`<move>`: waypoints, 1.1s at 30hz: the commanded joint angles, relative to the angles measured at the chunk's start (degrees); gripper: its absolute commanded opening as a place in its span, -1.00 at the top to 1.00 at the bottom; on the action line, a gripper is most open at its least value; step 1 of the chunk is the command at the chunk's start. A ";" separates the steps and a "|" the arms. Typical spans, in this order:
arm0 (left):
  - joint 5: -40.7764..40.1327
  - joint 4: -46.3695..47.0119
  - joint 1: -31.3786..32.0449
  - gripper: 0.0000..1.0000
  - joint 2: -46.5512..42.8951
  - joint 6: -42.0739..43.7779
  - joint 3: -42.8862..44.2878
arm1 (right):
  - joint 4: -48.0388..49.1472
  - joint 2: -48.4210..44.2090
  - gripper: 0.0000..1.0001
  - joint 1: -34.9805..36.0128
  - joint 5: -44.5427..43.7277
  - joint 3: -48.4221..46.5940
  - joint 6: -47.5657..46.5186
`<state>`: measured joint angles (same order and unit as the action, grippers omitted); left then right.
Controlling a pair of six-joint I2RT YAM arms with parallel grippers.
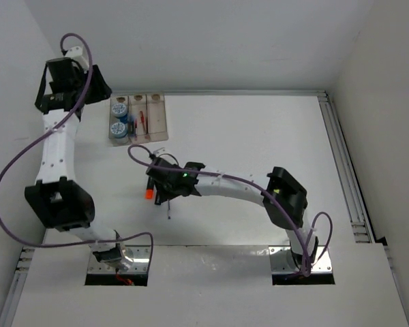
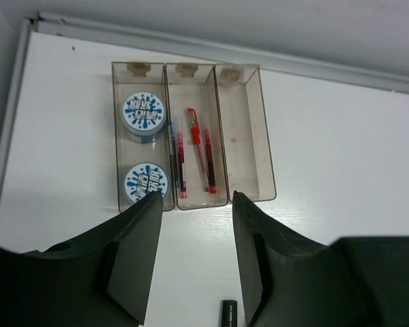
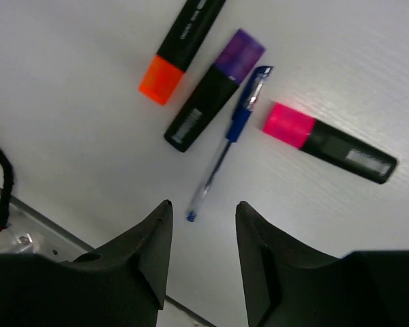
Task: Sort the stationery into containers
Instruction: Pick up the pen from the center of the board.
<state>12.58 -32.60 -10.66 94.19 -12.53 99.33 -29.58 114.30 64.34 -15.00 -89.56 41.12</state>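
Hovering by the three-slot tray (image 2: 245, 150) at upper centre with left fingers (image 2: 140, 252) parted, empty; hanging above the blue pen (image 3: 238, 126) mid-frame with right fingers (image 3: 146, 252) parted, gripping nothing.

tray (image 2: 245, 136) holds tubs (image 2: 144, 112) and pens (image 2: 196, 139) — tool (image 2: 195, 201) parted.

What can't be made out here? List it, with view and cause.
- Orange-capped highlighter: right wrist view, tail cut off by top edge.
- Black object: left wrist view, cut by bottom edge, unidentifiable.
- Pens in the tray: top view, too small to count.
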 commanded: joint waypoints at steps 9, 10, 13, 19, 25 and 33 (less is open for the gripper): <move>-1.42 -0.36 -3.32 -0.21 -16.40 0.84 -13.36 | -5.14 8.83 0.17 1.58 -3.46 -7.91 8.71; -1.42 -0.19 -3.41 -0.22 -17.63 1.11 -13.72 | -5.48 9.88 0.17 1.67 -3.37 -8.26 8.97; -1.51 0.26 -3.58 -0.24 -19.48 1.72 -14.78 | -5.49 11.55 0.18 1.67 -2.93 -8.53 9.76; -0.63 0.26 -4.64 -0.26 -20.36 2.51 -16.27 | -5.05 14.45 0.20 1.58 -2.05 -8.70 10.03; 0.69 0.26 -5.96 -0.26 -20.19 2.52 -18.12 | -4.08 15.25 0.41 1.14 -0.56 -6.34 10.28; 3.32 0.25 -6.66 -0.26 -19.84 1.90 -18.64 | 0.66 6.14 1.00 0.97 -0.63 4.38 4.86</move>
<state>13.61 -34.17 -16.25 74.89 -10.55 81.08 -28.84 125.58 65.17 -15.00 -89.36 49.15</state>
